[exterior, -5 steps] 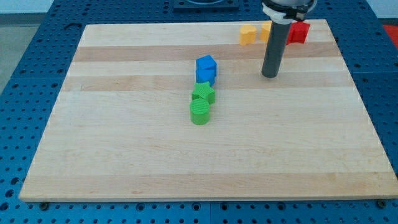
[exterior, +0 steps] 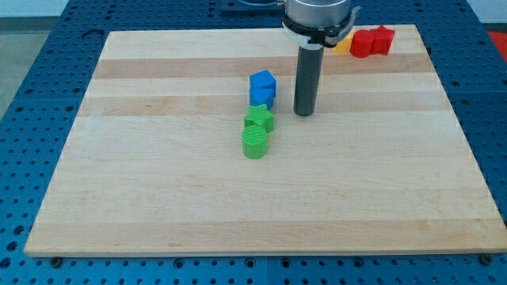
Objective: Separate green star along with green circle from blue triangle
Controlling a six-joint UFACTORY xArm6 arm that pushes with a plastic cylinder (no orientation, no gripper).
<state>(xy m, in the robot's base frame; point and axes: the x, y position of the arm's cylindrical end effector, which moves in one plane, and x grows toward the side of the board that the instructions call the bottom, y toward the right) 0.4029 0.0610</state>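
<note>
A: Biggest first: wooden board (exterior: 158,198), pale planks in lengthwise bands, lying on a blue pegboard table (exterior: 32,119).

B: Next in size?

A: Dark rod (exterior: 306,75), upright, coming down from the view's top. My tip (exterior: 305,113) down on the wood, just to the view's right of the middle cluster, level with the gap between blue and green, near but apart from them. No gripper on this arm, so nothing to call apart or together.

B: And the cluster itself?

A: Four pieces in a short column near the board's centre. At the top, blue cube, then blue triangle, bright blue with a lighter top face. Right below and touching, green star (exterior: 259,119), notched outline, ridged top. Below that, touching the star, green circle (exterior: 255,143), a short cylinder with a striped top, slightly to the view's left.

B: So not separated?

A: Not yet; all four pressed together in a line.

B: Anything else?

A: Top right corner: two red blocks (exterior: 371,41) side by side, shapes hard to tell. Beside them a yellow block (exterior: 342,43), mostly hidden behind the rod.
</note>
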